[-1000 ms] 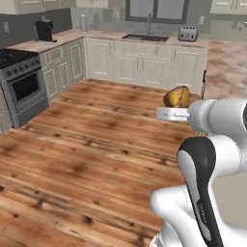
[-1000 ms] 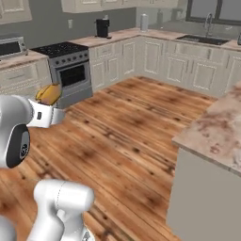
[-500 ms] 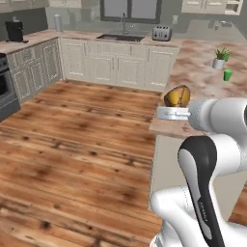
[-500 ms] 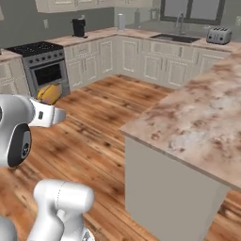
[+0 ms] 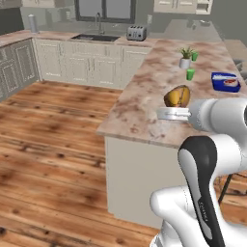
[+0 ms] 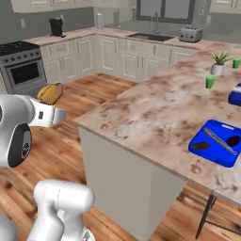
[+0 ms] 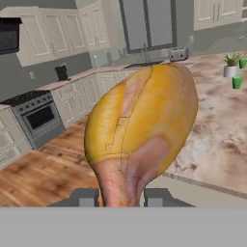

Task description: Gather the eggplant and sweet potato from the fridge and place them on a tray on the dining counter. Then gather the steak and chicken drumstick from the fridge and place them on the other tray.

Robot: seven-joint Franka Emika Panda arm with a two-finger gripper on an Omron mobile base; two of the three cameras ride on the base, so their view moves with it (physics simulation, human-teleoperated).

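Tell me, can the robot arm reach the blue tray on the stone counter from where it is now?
Probably not yet. The fingers hold the chicken drumstick out over the floor, left of the dining counter. The blue tray lies further along that counter, nothing blocking it.

Two trays (image 6: 214, 160) (image 5: 225, 82), one drumstick (image 7: 140, 135)

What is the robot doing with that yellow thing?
The robot is carrying a chicken drumstick in its gripper, shut on the thin end. It is beside the dining counter now, and the drumstick is not yet set down. A blue tray near the counter's edge already has two dark lumps and a long silver utensil on it. A second blue tray sits farther along, with something red in it.
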